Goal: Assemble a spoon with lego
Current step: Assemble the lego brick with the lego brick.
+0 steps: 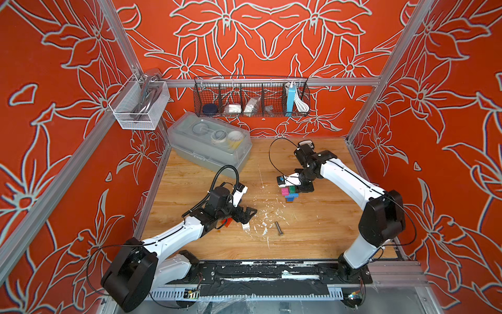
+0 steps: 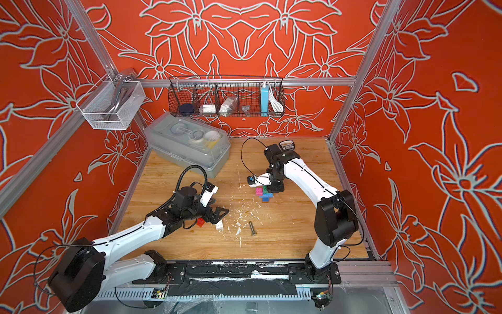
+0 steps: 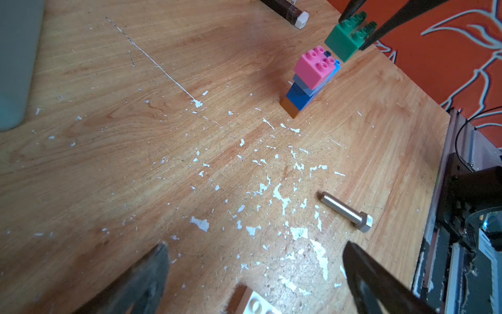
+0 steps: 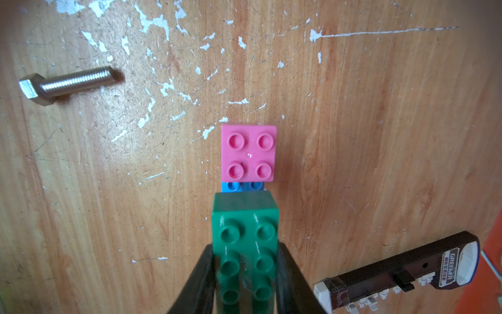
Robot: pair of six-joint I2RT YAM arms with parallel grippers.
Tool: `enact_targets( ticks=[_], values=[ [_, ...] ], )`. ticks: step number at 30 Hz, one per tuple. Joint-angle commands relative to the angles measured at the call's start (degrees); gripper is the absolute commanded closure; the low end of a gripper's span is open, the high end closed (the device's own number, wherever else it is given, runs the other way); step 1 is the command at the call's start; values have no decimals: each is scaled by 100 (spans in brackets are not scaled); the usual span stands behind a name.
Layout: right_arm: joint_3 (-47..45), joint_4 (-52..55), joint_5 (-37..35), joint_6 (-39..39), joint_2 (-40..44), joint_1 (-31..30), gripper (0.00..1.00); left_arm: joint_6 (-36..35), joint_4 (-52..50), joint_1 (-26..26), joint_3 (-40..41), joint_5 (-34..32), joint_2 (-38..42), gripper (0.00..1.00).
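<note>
- Both top views: we've got the half-built spoon (image 1: 290,193) standing on its brown end, right of the middle of the desk (image 1: 326,217). The right jaws are clamped on a green brick (image 1: 292,189) at the top of the stack.
- Same views: the left jaws are spread wide, low over the desk. A red brick (image 2: 201,222) and a white brick (image 2: 219,225) lie loose just beside them, and a bolt (image 2: 252,227) is a bit further right.
- Left wrist: the spoon (image 3: 307,84) goes brown, blue, light blue, then a pink brick (image 3: 313,66) on top. The green brick (image 3: 343,40) is pinched between the right arm's two black fingers, just beside the pink one. We can't tell if it's seated. The white brick (image 3: 255,301) peeks in between the open left jaws.
- Right wrist: the green brick (image 4: 244,231) is gripped on both sides, and the pink brick (image 4: 248,152) is just past it. A black tool (image 4: 402,274) lies on the desk, labelled "GREENER". The smaller print is too tiny for us to read.
</note>
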State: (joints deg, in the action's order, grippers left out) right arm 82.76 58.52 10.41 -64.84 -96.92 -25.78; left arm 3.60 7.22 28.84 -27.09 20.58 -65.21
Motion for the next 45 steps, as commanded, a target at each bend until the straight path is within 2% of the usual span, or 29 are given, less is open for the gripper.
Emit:
enact_targets(
  ticks=[1,45],
  values=[
    [82,185,57,-49,-88,7,100,-122,86,24,-24,-18,-13,2],
    [55,19,38,160,-547,9,100,-140,-10,34,-24,-175,-3,2]
  ],
)
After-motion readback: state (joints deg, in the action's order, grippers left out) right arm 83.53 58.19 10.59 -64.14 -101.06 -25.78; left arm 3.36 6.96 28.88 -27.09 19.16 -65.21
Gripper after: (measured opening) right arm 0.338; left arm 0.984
